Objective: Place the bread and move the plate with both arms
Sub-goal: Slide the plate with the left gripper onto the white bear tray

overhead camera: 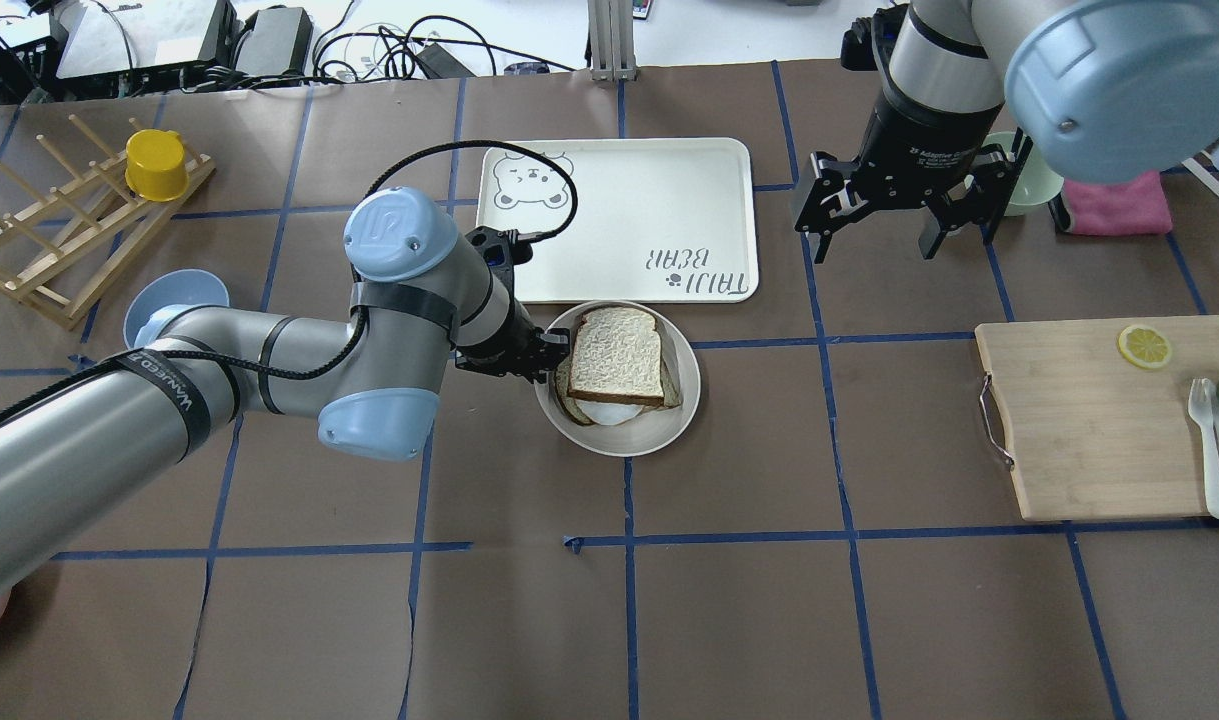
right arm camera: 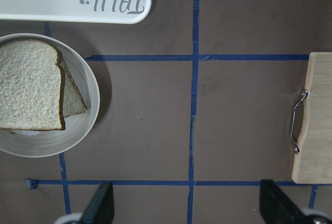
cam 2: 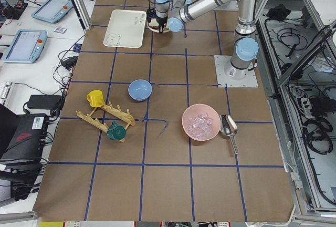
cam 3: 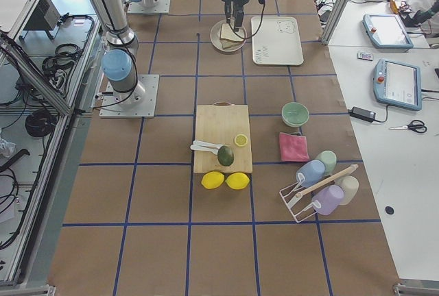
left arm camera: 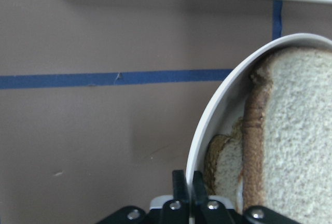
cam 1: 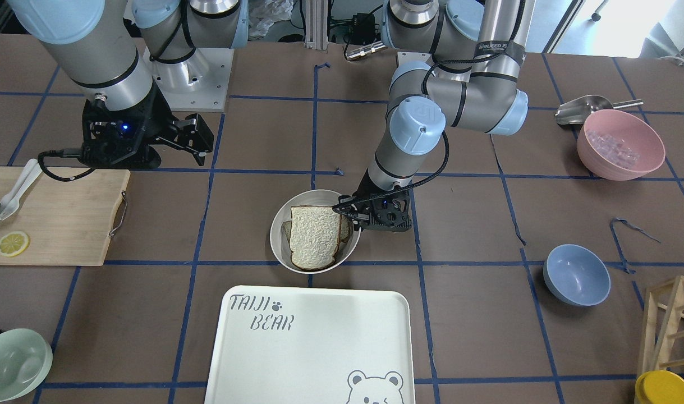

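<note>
The pale bread slice (overhead camera: 619, 355) lies on top in the round cream plate (overhead camera: 671, 428), over a darker slice with a bit of egg white showing. My left gripper (overhead camera: 551, 357) is shut on the plate's left rim. In the left wrist view the fingers (left arm camera: 180, 185) pinch the rim (left arm camera: 212, 125) beside the bread (left arm camera: 301, 141). My right gripper (overhead camera: 877, 245) is open and empty, held above the table to the right of the tray. The right wrist view shows the plate (right arm camera: 78, 136) and bread (right arm camera: 26, 84) at its left edge, apart from that gripper.
The white bear-print tray (overhead camera: 619, 190) lies just beyond the plate. A wooden cutting board (overhead camera: 1099, 430) with a lemon slice, cutlery and an avocado is on the right. A blue bowl (overhead camera: 174, 300) and a wooden rack with a yellow cup (overhead camera: 157, 165) are on the left.
</note>
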`<state>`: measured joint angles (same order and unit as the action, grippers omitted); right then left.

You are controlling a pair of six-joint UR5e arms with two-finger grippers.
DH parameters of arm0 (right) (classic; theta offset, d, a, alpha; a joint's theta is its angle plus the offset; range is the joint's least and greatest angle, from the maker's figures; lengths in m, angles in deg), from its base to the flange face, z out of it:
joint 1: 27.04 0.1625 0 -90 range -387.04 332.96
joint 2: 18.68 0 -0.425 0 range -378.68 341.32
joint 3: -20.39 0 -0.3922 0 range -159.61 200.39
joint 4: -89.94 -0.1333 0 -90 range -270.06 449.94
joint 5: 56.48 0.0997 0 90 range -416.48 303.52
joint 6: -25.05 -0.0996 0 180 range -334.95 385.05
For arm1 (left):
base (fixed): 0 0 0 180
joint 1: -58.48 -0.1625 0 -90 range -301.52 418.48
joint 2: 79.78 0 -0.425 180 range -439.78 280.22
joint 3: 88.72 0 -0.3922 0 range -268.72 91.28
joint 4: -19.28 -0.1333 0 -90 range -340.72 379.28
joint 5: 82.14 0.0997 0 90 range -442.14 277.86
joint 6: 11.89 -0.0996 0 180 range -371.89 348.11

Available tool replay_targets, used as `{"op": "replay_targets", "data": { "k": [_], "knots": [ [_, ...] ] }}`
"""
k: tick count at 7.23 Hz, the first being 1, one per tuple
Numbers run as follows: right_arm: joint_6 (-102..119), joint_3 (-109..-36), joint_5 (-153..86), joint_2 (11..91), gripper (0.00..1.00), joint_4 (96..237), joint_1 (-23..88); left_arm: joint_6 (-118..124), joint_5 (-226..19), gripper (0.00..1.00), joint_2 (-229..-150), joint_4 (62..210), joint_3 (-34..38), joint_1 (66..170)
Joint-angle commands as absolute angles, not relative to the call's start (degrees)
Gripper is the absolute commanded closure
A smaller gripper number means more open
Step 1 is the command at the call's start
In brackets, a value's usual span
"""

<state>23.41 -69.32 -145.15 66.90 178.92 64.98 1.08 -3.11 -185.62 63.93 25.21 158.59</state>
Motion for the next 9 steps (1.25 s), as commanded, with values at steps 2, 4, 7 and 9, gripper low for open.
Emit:
{"op": "replay_targets", "data": {
  "k": [2, 4, 7, 9],
  "knots": [
    [23.3, -69.3, -145.0, 67.1, 0.0, 179.1, 64.9, 3.1, -7.5, 1.0, -187.4, 70.1, 15.8, 154.7],
    [23.2, -69.3, -144.5, 67.1, 0.0, 179.3, 65.0, 1.6, -8.5, 1.0, -193.1, 70.3, 8.4, 152.5],
    [23.2, -69.4, -145.0, 67.5, 0.0, 179.0, 65.0, 1.7, -8.6, 1.0, -204.8, 70.3, -5.5, 152.5],
    [23.2, -69.4, -145.1, 67.3, 0.0, 179.6, 65.0, 1.7, -8.6, 1.0, -209.2, 69.8, -9.0, 152.5]
  ]
}}
